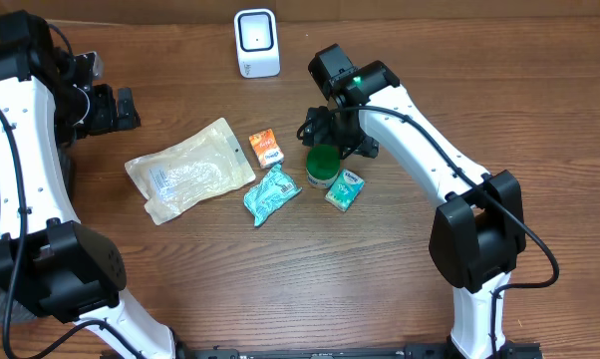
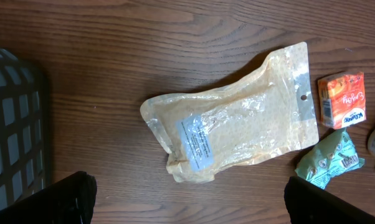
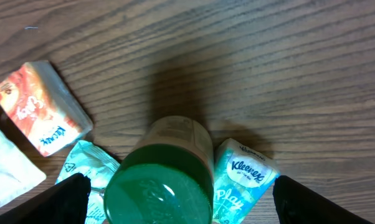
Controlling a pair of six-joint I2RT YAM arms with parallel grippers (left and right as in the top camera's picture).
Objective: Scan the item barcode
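A jar with a green lid point(image 1: 322, 165) point(image 3: 159, 186) stands upright mid-table, touching a teal Kleenex pack point(image 1: 345, 188) point(image 3: 243, 177). My right gripper point(image 1: 330, 135) point(image 3: 181, 200) hovers just above the jar, open, its fingers wide on either side of jar and Kleenex pack and touching neither. A small orange pack point(image 1: 266, 147) point(image 3: 41, 118), a crumpled teal packet point(image 1: 271, 193) point(image 2: 331, 158) and a clear yellowish pouch point(image 1: 190, 170) point(image 2: 231, 134) lie to the left. The white barcode scanner point(image 1: 256, 43) stands at the table's far edge. My left gripper point(image 1: 121, 108) point(image 2: 194, 202) is open at the far left, holding nothing.
A black mesh basket point(image 2: 13, 124) sits at the left edge beside the pouch. Bare wood lies between the items and the scanner, and along the front of the table.
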